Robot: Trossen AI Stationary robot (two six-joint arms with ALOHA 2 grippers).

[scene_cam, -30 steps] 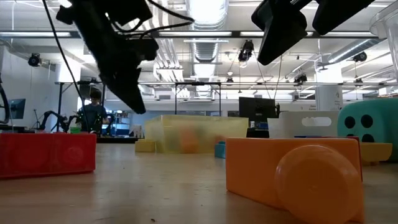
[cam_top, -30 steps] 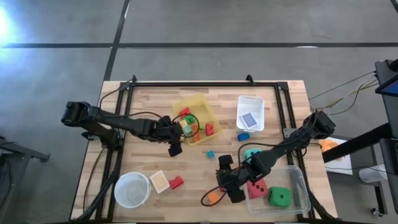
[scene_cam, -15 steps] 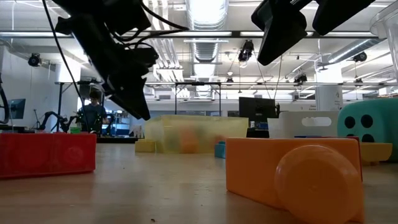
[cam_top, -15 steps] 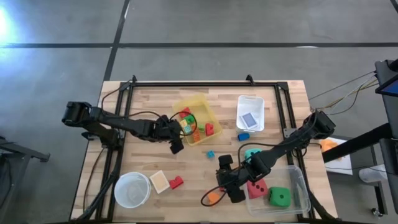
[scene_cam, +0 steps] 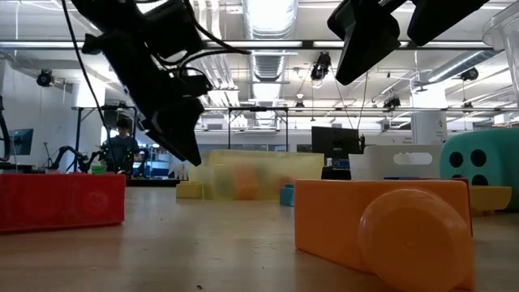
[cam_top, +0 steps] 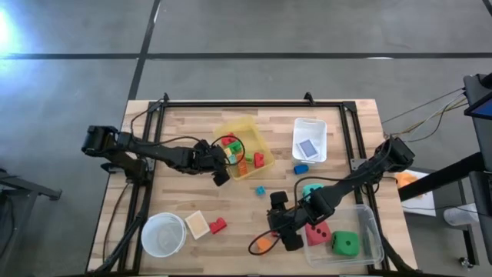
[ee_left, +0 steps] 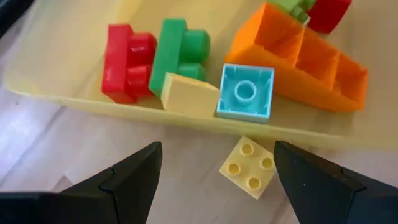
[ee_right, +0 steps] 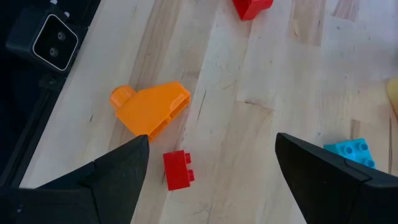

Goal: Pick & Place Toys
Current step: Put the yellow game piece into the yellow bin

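The left hand (cam_top: 221, 176) hangs spread and empty at the edge of the yellow bin (cam_top: 260, 129), which holds red, green, orange and pale blue blocks (ee_left: 245, 92); a small yellow block (ee_left: 248, 166) lies on the worktop (cam_top: 184, 127) just outside it. The right hand (cam_top: 283, 231) hovers spread and empty above the orange block (ee_right: 150, 107) and a small red block (ee_right: 178, 169). Pink-red and green dice (cam_top: 345, 244) sit in the clear bin (cam_top: 371, 225).

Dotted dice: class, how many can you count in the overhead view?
3. A pink-red die and a green die lie in the clear bin; a teal die sits beside it, partly under the right arm. Others may be hidden.
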